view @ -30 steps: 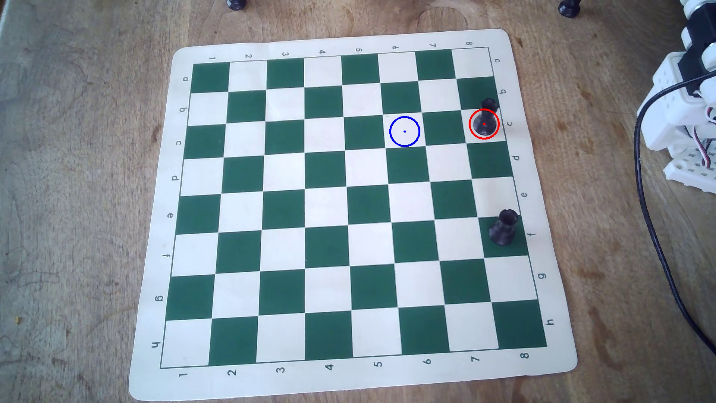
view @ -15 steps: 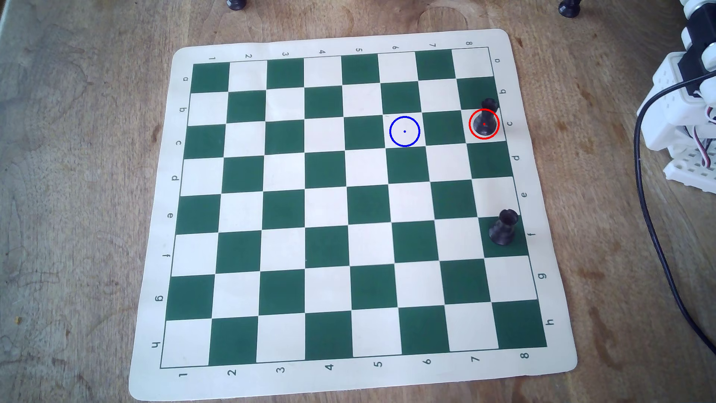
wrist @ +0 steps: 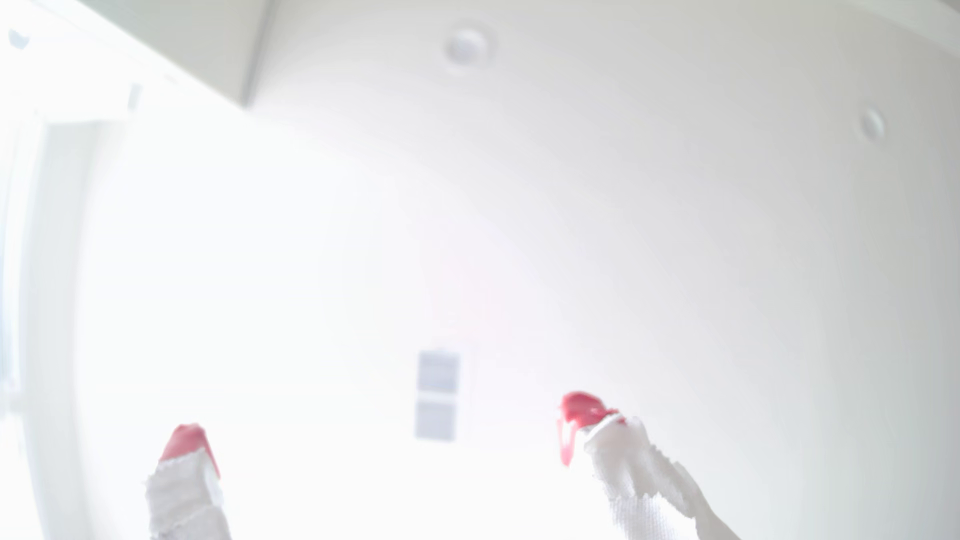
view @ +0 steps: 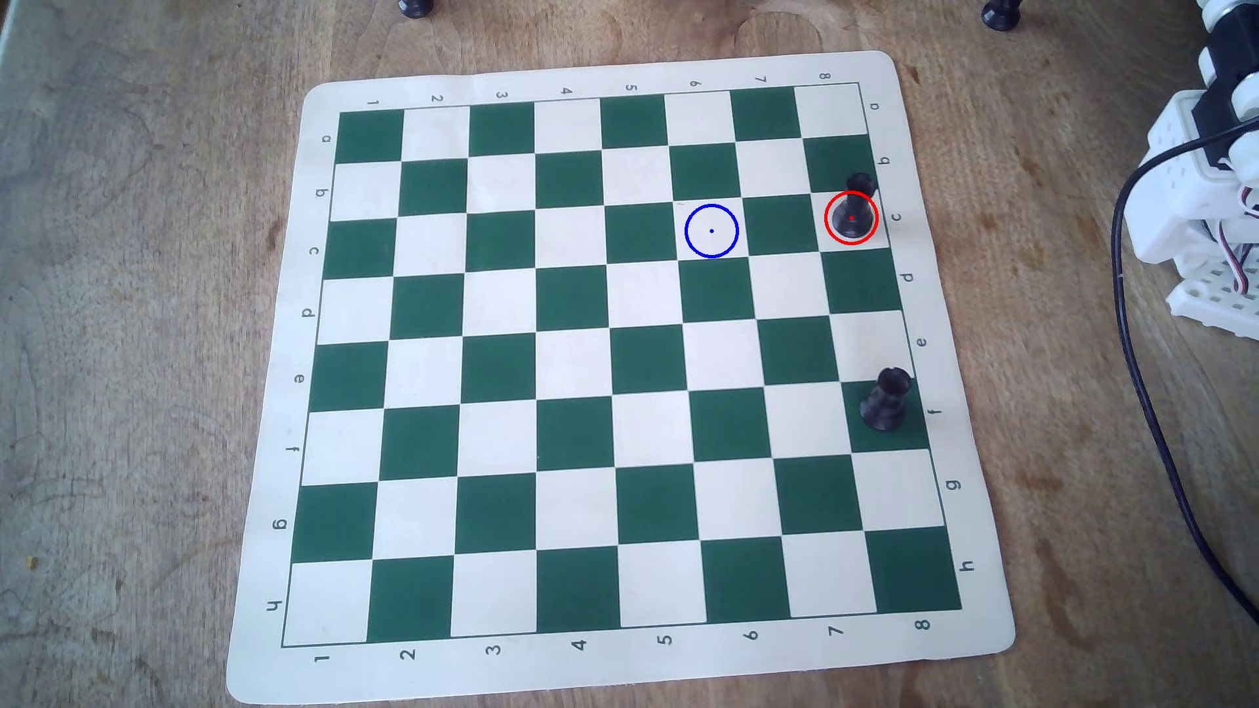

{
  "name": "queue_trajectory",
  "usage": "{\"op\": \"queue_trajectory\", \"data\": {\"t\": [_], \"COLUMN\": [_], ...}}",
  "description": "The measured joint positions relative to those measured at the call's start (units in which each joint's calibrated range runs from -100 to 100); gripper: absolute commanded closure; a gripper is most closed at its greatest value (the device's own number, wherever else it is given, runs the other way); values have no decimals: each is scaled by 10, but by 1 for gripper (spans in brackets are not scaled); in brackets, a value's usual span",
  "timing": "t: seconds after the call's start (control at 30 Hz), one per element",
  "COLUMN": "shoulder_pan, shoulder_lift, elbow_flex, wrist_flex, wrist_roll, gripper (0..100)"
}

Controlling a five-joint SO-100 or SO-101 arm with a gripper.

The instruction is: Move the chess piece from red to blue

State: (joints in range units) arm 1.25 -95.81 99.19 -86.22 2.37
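Note:
In the overhead view the chess piece (view: 853, 207), small, black and slim, stands upright inside the red circle (view: 827, 228) on a light square at the board's right edge. The blue circle (view: 689, 246) lies two squares to its left on an empty light square. The arm's white base (view: 1199, 197) is at the right edge, off the board; the gripper itself is out of that view. In the wrist view my gripper (wrist: 382, 426) points up at a bright ceiling, its white fingers with red tips (wrist: 582, 407) wide apart and holding nothing.
A stouter black rook-like piece (view: 886, 400) stands three squares below the red circle on a green square. The green-and-cream chess mat (view: 286, 381) lies on a wooden table. A black cable (view: 1144, 381) runs along the right side. Two dark pieces (view: 415, 7) sit at the top edge.

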Motion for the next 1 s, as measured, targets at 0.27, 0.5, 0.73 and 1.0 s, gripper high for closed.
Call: {"op": "queue_trajectory", "data": {"t": [0.27,0.5,0.73,1.0], "shoulder_pan": [-7,-7,35,37], "shoulder_lift": [0,-3,2,88], "elbow_flex": [0,-11,-136,-484], "wrist_flex": [275,496,814,1355], "wrist_roll": [19,54,51,5], "gripper": [50,49,50,56]}}
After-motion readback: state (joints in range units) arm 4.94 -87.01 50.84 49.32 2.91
